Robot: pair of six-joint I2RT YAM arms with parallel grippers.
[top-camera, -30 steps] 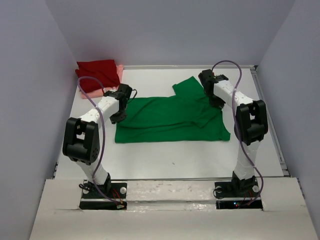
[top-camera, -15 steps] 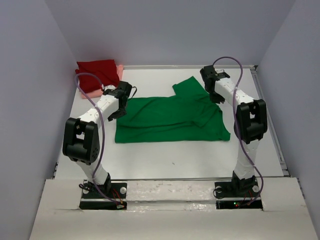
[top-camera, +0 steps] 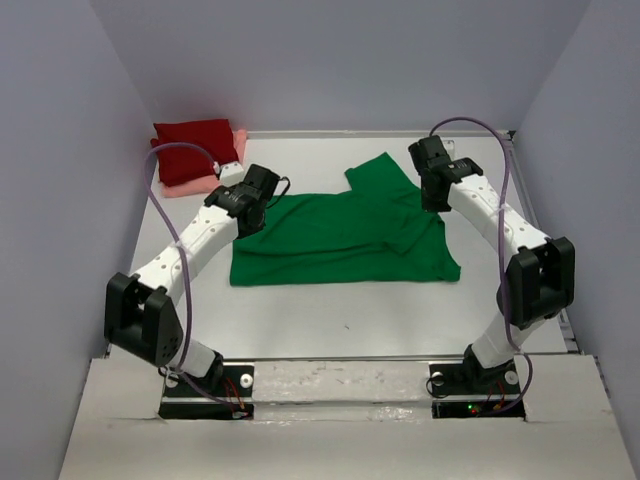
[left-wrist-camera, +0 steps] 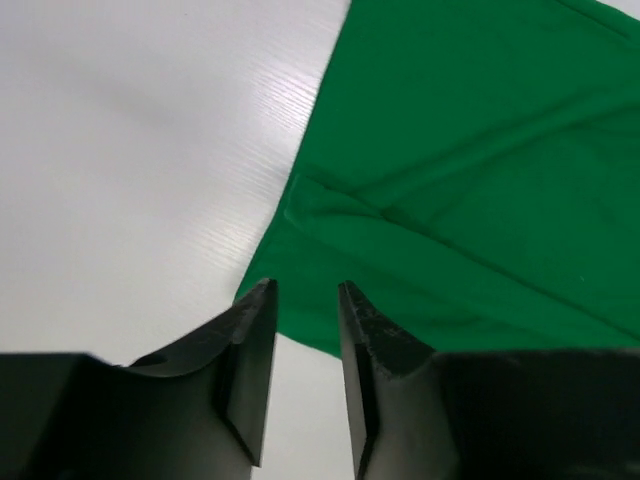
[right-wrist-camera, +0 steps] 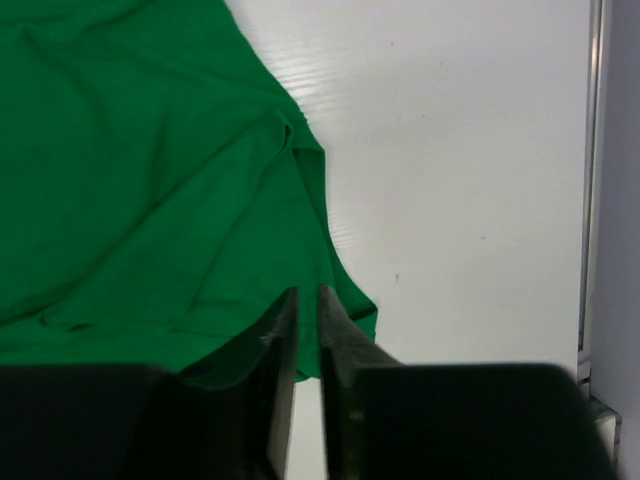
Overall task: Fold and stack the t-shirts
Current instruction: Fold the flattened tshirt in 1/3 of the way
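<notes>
A bright green t-shirt lies spread flat in the middle of the table, one sleeve pointing to the back. A dark red t-shirt sits folded on a salmon pink one at the back left corner. My left gripper hovers over the green shirt's left edge. In the left wrist view the left gripper is open, nothing between its fingers, above a corner of the green t-shirt. My right gripper hangs over the shirt's right sleeve. In the right wrist view the right gripper has a narrow empty gap, just above the cloth's hem.
The white table is walled by grey panels on three sides. A raised metal rail runs along the table's right edge, close to my right arm. Both arm bases stand at the near edge.
Both arms have stretched out, the right elbow swinging to the right. My left gripper rose higher above the green shirt's edge. The right jaws have narrowed.
</notes>
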